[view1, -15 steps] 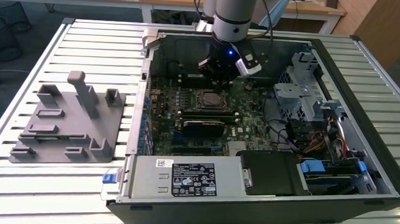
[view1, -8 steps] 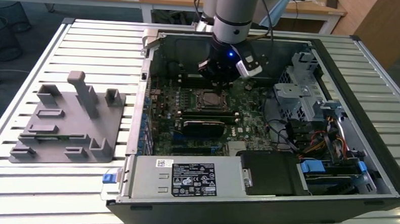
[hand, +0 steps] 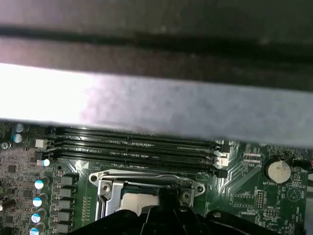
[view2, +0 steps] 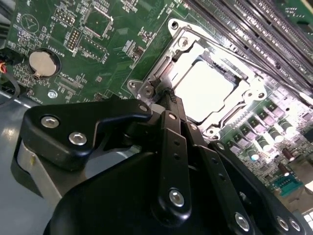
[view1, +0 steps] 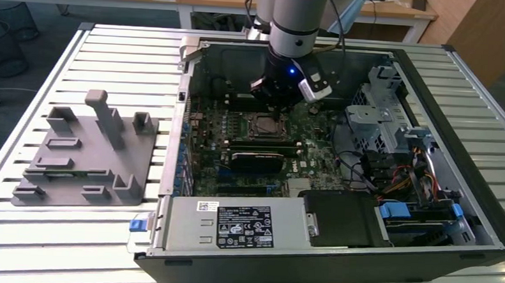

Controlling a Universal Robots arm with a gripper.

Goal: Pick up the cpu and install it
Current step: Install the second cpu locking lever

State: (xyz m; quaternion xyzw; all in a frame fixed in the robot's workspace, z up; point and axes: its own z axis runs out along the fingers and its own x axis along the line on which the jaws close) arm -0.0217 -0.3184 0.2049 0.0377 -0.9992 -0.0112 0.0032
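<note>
The cpu [view2: 208,87] lies flat inside the silver-framed metal socket [view1: 268,125] on the motherboard, its pale silver top showing through the socket's frame. In the first wrist view the cpu [hand: 138,200] is partly hidden behind the black fingers. My gripper [view1: 276,107] hangs just above the far edge of the socket. In the second wrist view the gripper [view2: 166,93] has its fingers pressed together, with the tips at the socket's corner beside the thin lever wire. Nothing is between the fingers. The gripper [hand: 164,195] sits right over the socket frame [hand: 105,183].
A grey plastic tray with upright posts [view1: 90,153] stands on the slatted table at the exterior view's left. Inside the open case are memory slots [hand: 137,147], a power supply [view1: 231,227], a drive cage [view1: 381,115] and loose cables. A case wall [hand: 146,103] runs close behind the socket.
</note>
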